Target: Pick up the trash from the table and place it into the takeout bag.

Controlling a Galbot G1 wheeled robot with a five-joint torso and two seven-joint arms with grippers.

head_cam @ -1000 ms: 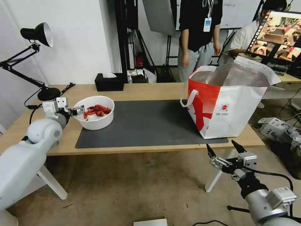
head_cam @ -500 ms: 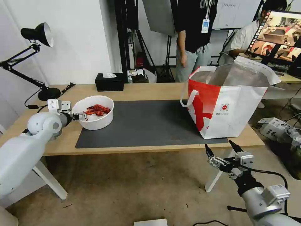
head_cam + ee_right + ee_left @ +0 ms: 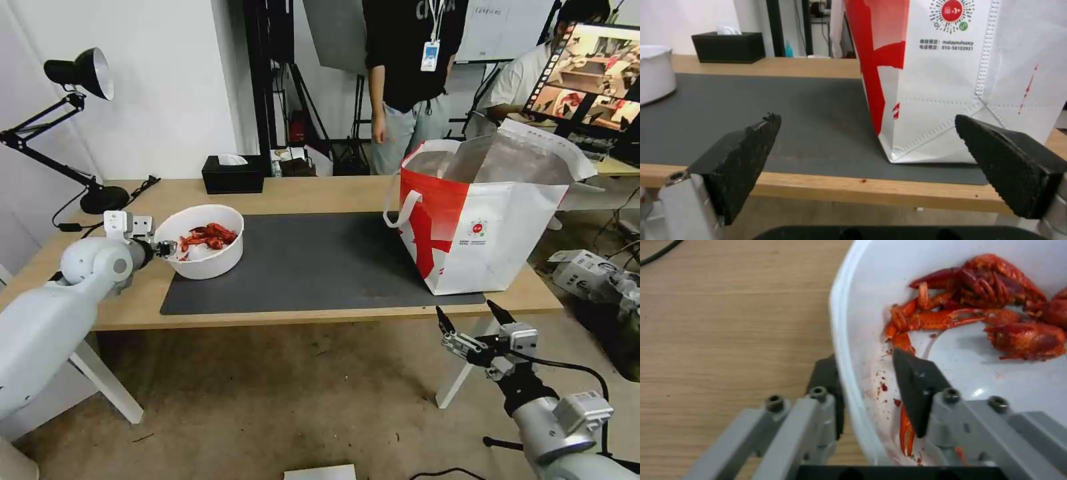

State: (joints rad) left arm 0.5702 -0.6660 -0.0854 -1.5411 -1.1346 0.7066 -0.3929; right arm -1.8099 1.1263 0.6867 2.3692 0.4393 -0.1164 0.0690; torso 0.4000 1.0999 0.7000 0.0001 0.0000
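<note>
The trash in view is a white round bowl [image 3: 207, 259] of red crayfish shells [image 3: 987, 300], standing on the left end of the dark-grey mat [image 3: 313, 263] on the table [image 3: 313, 190]. My left gripper [image 3: 167, 248] is at the bowl's left rim. One finger is outside the wall and one inside, closing on the rim of the bowl [image 3: 871, 290]. The red-and-white takeout bag [image 3: 487, 233] stands open on the mat's right end. My right gripper [image 3: 467, 310] is held open above table height, just off the table's front edge, in front of the bag [image 3: 942, 83].
A black tissue box [image 3: 232, 175] sits at the table's back edge. A black desk lamp [image 3: 100, 197] and its cable stand at the far left. People stand and sit behind the table. A grey device [image 3: 587, 273] lies on the floor at the right.
My left gripper came down from above the bowl's left edge onto its rim and is closing there. The bowl shifted very slightly right. My right gripper sank a little.
</note>
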